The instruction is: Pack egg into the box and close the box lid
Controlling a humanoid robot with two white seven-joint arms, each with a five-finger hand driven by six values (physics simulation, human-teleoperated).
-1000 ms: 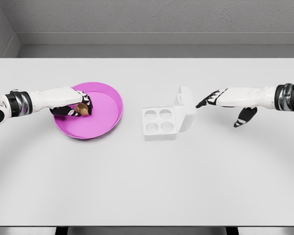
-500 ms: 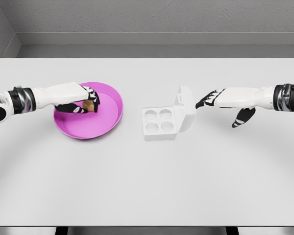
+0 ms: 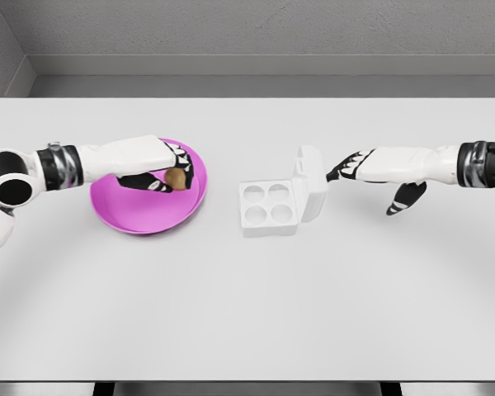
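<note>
A brown egg (image 3: pixel 174 177) is held in my left hand (image 3: pixel 172 169), whose fingers are shut around it above the right part of the pink plate (image 3: pixel 140 213). The white egg box (image 3: pixel 271 206) sits at the table's middle with four empty round cups. Its lid (image 3: pixel 312 183) stands upright on the right side. My right hand (image 3: pixel 356 166) hovers open just right of the lid's top edge, fingertips pointing at it, thumb hanging down.
The white table (image 3: pixel 247 305) stretches wide in front of the box and plate. A grey wall runs along the back edge. Both forearms enter from the picture's sides at about plate height.
My left hand has lifted the egg off the plate and carried it to the right, toward the box. The right hand has edged slightly left toward the lid.
</note>
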